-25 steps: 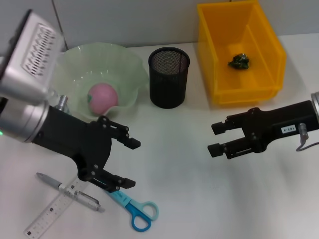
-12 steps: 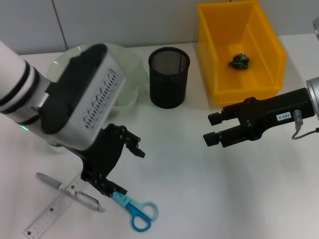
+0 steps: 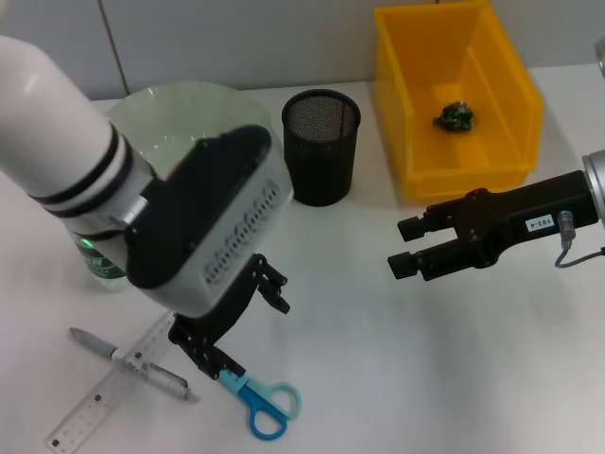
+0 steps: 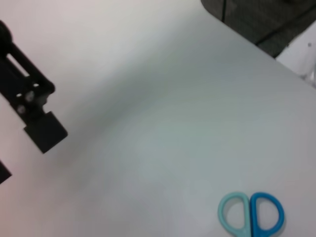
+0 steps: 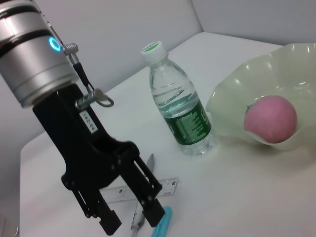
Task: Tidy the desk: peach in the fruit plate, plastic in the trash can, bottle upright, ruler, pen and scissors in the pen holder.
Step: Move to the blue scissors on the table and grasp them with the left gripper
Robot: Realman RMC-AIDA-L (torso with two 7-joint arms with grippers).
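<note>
Evidently the stationery step is in hand: the left tool (image 3: pixel 243 322), spread wide and empty, is poised over the scissors (image 3: pixel 257 402), which must be straddled at the blades; the right tool (image 3: pixel 414 248) hangs released mid-table.

Bright even light, soft shadows, blurry left wrist view

The pink peach (image 5: pixel 270 120) was seen in the green plate (image 5: pixel 291 59); the bottle (image 5: pixel 178 111) stood upright; blue scissors (image 3: pixel 260 401), pen (image 3: pixel 132 360) and ruler (image 3: pixel 99 405) lay flat near the desk's front left corner.

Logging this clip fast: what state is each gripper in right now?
Left gripper: open, empty, above the blue-handled scissors.
Right gripper: open, empty.
</note>
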